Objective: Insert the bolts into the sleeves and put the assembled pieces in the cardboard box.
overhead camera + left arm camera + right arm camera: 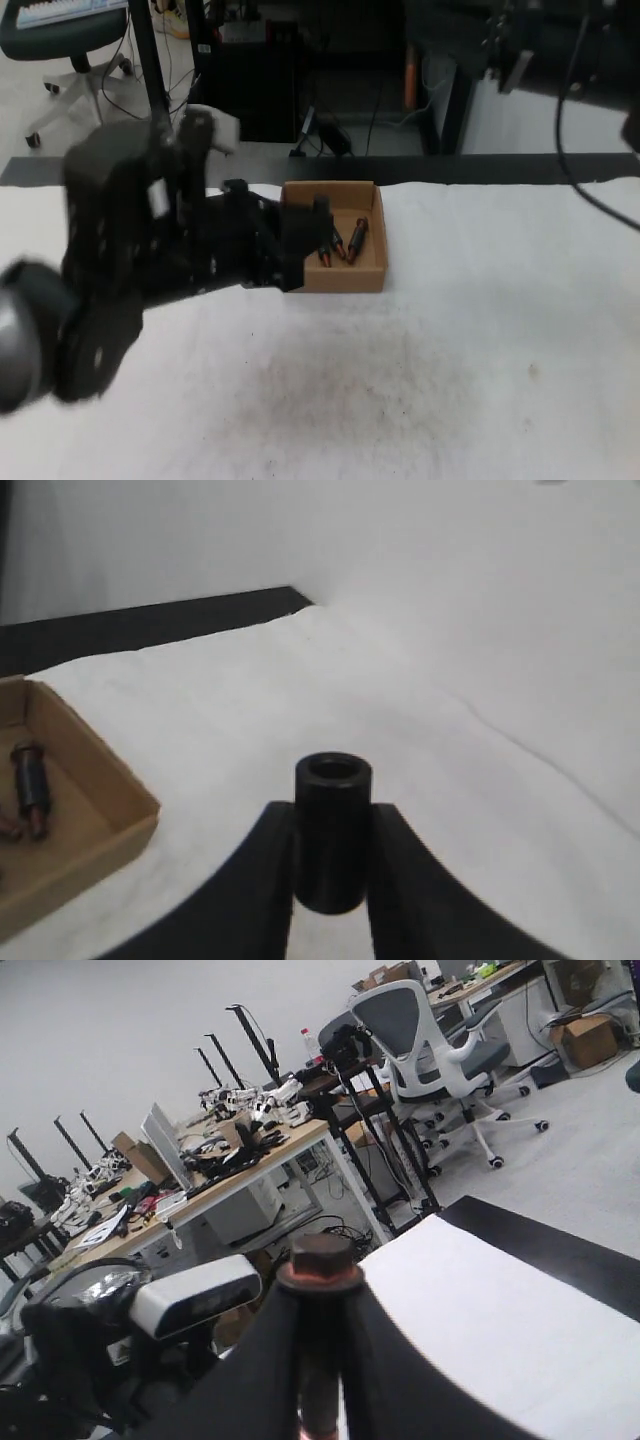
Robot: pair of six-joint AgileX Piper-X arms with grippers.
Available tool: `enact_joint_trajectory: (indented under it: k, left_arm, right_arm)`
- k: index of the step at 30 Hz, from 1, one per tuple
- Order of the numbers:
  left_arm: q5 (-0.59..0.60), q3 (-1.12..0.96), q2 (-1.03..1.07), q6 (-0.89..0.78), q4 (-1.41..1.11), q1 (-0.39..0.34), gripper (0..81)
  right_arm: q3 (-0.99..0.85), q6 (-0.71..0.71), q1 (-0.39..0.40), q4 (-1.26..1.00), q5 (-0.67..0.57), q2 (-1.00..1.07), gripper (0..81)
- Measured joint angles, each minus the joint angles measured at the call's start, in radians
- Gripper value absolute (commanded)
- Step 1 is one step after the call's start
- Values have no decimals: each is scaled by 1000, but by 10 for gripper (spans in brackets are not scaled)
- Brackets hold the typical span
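The left hand (334, 825) is clamped on a black sleeve (333, 800). Its two fingers press the lower half of the barrel from opposite sides. The sleeve stands upright between them, with the open bore facing up and well past the fingertips.

The sleeve looks like solid metal, so it is probably stiff, small and dense, with a smooth wall that could twist or slide under a light squeeze. A grip around the middle of the barrel suits it, since that leaves the mouth free.

The right hand (320, 1300) is closed on a bolt (320, 1260). The brown head sits just beyond the fingertips and the shank runs back between the fingers. The bolt should be just as rigid. The flats of its head give a firmer hold than the threads, and I judge the shank needs to be free before it can enter the bore.

The cardboard box (100, 855) lies close beside the left hand and lower down, resting on the white surface (450, 730). It already holds finished pieces (30, 780), lying flat.

In the high view an arm's dark end hides the left part of the box (345, 277). I cannot tell how close the bolt is to the sleeve's mouth.
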Motion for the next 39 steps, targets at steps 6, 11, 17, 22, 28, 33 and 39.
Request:
enact_joint_trajectory:
  k: [6,11,17,22,28,33,39]
  left_arm:
    - [44,134,0,-96,-306,0,2]
    - [59,166,0,-104,-355,0,2]
    - [73,166,0,-106,-406,0,2]
    - [99,166,0,-106,-423,0,2]
    - [127,166,0,-106,-423,0,2]
    - [127,166,0,-106,-432,0,2]
    - [127,166,0,-106,-455,0,2]
  right_arm:
    - [0,74,41,-171,2,19,9]
    - [0,98,112,-321,2,19,9]
    - [0,-128,232,-44,43,19,9]
    - [0,-248,251,51,81,20,9]
    - [0,-273,250,56,84,21,9]
    - [0,-272,250,56,84,25,9]
    - [0,-272,250,56,82,33,9]
